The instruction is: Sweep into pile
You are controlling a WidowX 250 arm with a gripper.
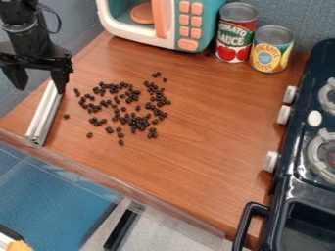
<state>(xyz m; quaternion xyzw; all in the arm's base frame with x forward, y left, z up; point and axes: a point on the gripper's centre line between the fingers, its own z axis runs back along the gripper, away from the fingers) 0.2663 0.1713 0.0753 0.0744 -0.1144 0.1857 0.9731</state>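
The black arm (23,27) seemingly has a looping cable (59,20).

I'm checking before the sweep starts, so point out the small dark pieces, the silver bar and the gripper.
Small dark pieces (135,121): camera view, dense cluster within the scatter.
Silver bar (44,115): camera view, middle of its length.
Gripper (38,89): camera view, midway between its fingertips.

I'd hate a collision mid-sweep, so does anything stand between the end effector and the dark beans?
Only the metal bar along the edge of the counter, its far end near the end effector. From the bar across to the dark beans, nothing visible stands in the way.
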